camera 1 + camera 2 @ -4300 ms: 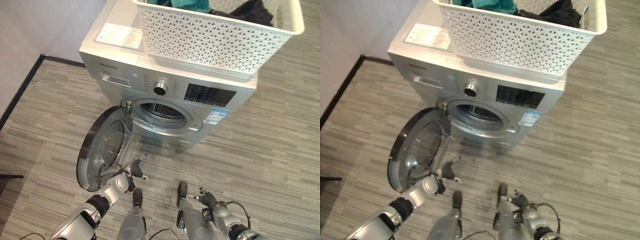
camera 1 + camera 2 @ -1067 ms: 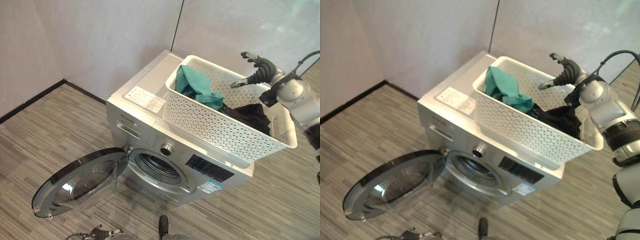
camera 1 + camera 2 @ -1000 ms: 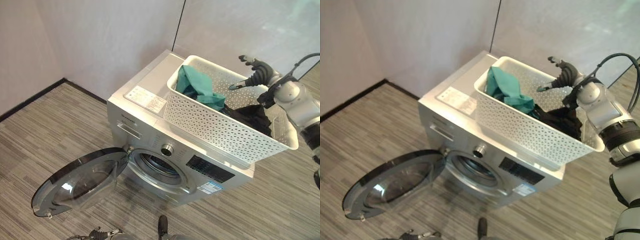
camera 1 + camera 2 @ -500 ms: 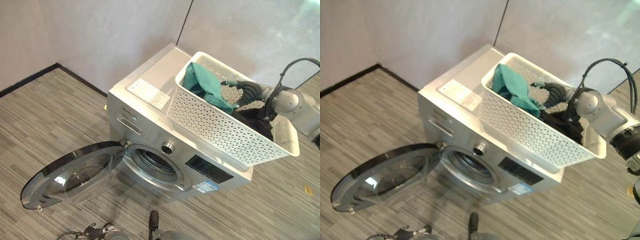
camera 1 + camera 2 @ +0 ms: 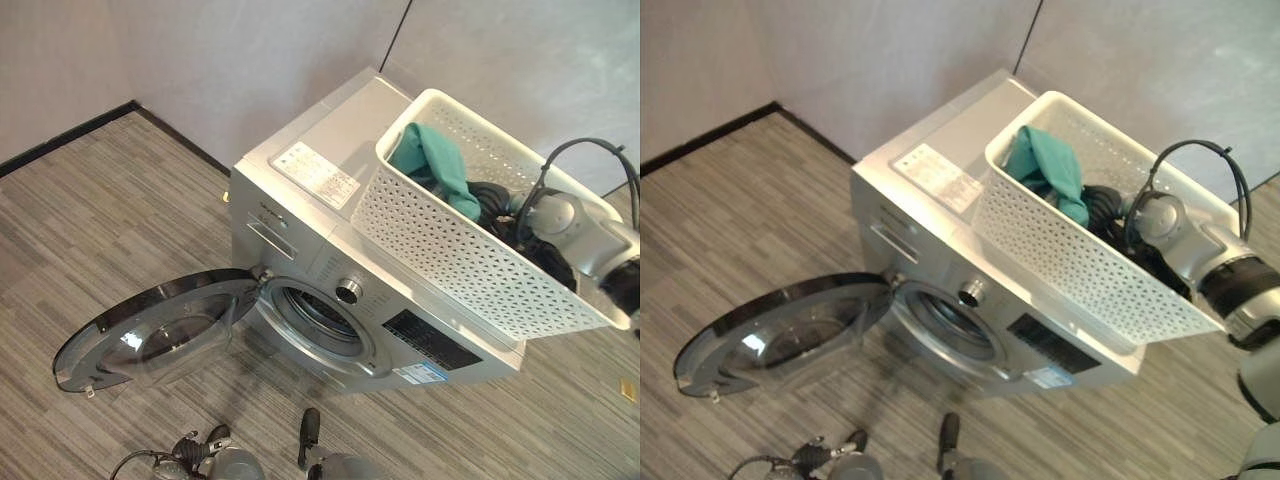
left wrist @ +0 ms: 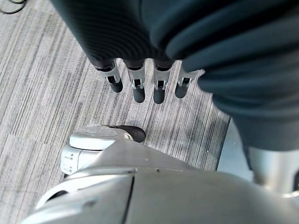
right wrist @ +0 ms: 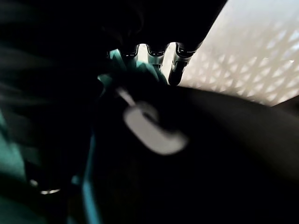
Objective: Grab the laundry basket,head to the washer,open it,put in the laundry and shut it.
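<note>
Right wrist view: right hand (image 7: 159, 53) reaches into teal laundry (image 5: 1050, 170) in basket (image 5: 1070, 250), grasp unclear.

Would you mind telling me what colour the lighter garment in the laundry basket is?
Teal green; the garment shows best in the right eye view, beside dark clothing.

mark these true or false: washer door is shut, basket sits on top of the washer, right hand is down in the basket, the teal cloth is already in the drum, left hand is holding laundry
1. The washer door is shut. False: it stands swung wide open.
2. The basket sits on top of the washer. True.
3. The right hand is down in the basket. True, among the dark clothes.
4. The teal cloth is in the drum. False: it lies in the basket.
5. The left hand holds laundry. False: its fingers hang straight over the floor, empty.
</note>
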Controlling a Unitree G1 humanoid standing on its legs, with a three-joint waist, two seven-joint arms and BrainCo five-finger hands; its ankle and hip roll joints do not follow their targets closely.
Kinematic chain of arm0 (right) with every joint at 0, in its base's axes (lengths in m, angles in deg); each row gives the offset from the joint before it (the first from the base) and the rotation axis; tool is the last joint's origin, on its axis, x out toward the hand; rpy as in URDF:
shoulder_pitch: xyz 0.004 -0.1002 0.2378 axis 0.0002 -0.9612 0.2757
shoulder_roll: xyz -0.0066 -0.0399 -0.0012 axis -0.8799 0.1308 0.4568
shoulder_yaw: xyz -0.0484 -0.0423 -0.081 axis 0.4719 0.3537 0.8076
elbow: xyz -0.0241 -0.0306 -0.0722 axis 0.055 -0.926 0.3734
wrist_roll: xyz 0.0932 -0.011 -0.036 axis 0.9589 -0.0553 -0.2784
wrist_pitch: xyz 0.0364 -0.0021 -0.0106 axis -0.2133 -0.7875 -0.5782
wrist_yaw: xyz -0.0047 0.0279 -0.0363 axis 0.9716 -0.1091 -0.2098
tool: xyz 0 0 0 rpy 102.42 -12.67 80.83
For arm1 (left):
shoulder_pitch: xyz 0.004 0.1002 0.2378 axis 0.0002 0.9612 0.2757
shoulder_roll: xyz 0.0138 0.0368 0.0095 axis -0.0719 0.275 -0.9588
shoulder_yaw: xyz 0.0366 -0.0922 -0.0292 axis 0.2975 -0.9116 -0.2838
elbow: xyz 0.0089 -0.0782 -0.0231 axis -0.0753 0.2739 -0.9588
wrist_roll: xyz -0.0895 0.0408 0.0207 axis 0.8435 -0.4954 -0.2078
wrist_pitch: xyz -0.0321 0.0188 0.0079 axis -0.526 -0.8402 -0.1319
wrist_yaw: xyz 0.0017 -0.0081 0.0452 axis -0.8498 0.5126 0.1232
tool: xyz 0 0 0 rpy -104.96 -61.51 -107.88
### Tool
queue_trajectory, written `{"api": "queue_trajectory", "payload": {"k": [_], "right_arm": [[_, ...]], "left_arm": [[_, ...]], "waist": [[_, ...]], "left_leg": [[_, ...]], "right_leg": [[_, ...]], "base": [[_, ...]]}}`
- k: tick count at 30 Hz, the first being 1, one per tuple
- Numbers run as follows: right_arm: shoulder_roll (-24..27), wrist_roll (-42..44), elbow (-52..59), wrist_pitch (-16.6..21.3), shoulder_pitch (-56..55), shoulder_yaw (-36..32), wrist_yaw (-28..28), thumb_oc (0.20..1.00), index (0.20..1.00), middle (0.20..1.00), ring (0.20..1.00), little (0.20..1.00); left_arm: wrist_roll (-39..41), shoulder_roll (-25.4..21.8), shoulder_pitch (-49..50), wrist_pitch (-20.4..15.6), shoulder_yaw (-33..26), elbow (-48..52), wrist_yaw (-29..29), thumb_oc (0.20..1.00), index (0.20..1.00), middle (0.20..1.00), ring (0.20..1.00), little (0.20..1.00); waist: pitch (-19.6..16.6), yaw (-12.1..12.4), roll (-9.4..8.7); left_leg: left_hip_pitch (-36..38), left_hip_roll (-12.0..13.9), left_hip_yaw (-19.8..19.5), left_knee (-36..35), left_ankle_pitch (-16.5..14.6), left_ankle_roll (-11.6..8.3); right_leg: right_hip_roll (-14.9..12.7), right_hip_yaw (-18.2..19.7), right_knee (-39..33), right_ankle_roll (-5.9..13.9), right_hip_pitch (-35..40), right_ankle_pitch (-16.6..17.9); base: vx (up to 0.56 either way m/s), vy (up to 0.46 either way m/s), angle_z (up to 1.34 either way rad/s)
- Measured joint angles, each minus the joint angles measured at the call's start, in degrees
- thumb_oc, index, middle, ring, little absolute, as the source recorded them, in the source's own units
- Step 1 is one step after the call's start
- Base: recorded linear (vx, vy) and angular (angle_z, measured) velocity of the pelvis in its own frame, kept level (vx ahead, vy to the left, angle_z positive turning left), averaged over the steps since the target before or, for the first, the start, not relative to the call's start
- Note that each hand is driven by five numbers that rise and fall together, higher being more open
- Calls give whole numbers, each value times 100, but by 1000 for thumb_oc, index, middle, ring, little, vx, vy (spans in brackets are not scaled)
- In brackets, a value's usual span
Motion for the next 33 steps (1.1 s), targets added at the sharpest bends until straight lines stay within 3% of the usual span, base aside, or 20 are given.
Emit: {"api": "queue_trajectory", "payload": {"k": [8,9,10,20,25,33], "right_arm": [[-465,-223,-850,-113,346,-304,-271,1000,1000,1000,1000,1000],[-486,-240,-860,-139,358,-308,-272,426,426,426,426,426],[-502,-289,-868,-156,366,-317,-268,200,200,200,200,200],[-438,-276,-139,-234,-9,-890,-398,200,200,200,200,200],[-296,320,128,-129,-470,-1521,-589,200,200,200,200,200],[-42,1133,552,148,-818,-2938,-1417,200,200,200,200,200]], "left_arm": [[225,63,-27,-100,-7,-13,-153,1000,1000,1000,1000,1000],[227,68,-28,-99,-7,-13,-162,1000,1000,1000,1000,1000],[226,67,-29,-98,-7,-16,-163,1000,1000,1000,1000,1000],[213,71,-50,-49,-5,-7,-170,1000,1000,1000,1000,1000],[157,85,-102,-36,-20,-19,-170,1000,1000,1000,1000,1000],[9,245,-46,-17,-40,-178,-203,1000,1000,1000,1000,1000]], "waist": [[110,66,117],[110,79,117],[110,79,117],[107,28,113],[94,-34,129],[-88,-199,468]], "left_leg": [[-307,10,-194,22,51,-77],[-301,11,-191,23,51,-77],[-301,11,-190,22,50,-77],[-185,9,-200,16,54,-79],[-41,-20,-175,-11,60,-69],[191,-22,-104,-68,71,-41]], "right_leg": [[-1,-189,-1,-33,-196,12],[0,-187,-1,-34,-194,11],[0,-187,-1,-34,-193,11],[-1,-189,1,-53,-76,25],[-32,-163,1,-43,39,15],[-42,-106,1,-30,218,8]], "base": [[-28,-14,12],[0,0,0],[0,0,0],[0,0,0],[0,0,0],[5,10,-4]]}}
